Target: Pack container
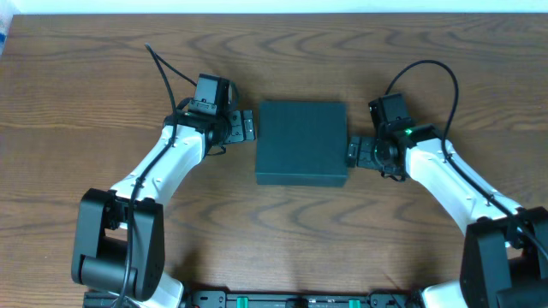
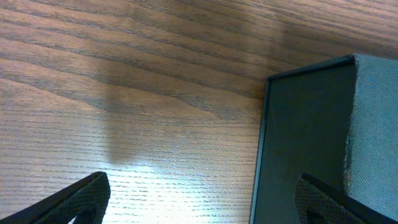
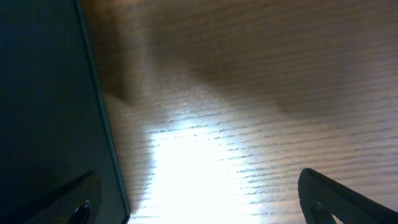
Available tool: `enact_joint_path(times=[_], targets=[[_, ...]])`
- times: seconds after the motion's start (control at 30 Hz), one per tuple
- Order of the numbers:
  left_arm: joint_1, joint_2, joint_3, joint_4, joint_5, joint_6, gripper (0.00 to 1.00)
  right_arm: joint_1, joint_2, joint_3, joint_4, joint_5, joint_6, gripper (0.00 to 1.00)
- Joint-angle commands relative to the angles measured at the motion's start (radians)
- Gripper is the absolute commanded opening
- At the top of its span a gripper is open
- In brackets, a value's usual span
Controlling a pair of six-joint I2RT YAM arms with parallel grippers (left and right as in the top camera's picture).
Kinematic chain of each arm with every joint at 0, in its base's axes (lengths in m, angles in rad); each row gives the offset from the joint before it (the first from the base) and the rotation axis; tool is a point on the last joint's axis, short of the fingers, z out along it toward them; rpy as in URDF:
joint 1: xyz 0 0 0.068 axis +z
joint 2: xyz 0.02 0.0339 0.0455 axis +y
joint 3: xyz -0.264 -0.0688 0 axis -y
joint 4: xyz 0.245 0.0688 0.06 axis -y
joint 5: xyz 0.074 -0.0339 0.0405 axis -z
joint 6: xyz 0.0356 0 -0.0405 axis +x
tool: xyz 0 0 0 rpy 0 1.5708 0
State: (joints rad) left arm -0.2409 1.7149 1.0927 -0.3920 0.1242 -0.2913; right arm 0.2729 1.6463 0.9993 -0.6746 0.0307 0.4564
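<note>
left gripper [image 1: 247,127] and right gripper [image 1: 353,151] flank the closed container [image 1: 301,141] mid-frame, both jaws spread wide; I'd push in evenly so it doesn't skid

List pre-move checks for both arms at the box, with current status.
1. container closed, top flat: ok.
2. left gripper open, at the container's left side: ok.
3. right gripper open, at its right side: ok.
4. Either gripper touching the container: cannot tell.
5. Contents packed inside: cannot tell, closed top hides them.
</note>
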Motion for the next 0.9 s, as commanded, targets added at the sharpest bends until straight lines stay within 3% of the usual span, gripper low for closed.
enact_joint_path(times=[0.0, 0.13, 0.87], targets=[[0.005, 0.015, 0.018, 0.000, 0.000, 0.008, 0.95, 0.014, -0.020, -0.001, -0.015, -0.026, 0.018, 0.99], [0.005, 0.015, 0.018, -0.001, 0.000, 0.007, 0.96, 0.011, -0.020, -0.001, -0.016, 0.049, 0.017, 0.99], [0.003, -0.010, 0.019, -0.134, -0.045, -0.003, 0.96, -0.051, -0.097, 0.003, 0.047, 0.051, -0.036, 0.99]])
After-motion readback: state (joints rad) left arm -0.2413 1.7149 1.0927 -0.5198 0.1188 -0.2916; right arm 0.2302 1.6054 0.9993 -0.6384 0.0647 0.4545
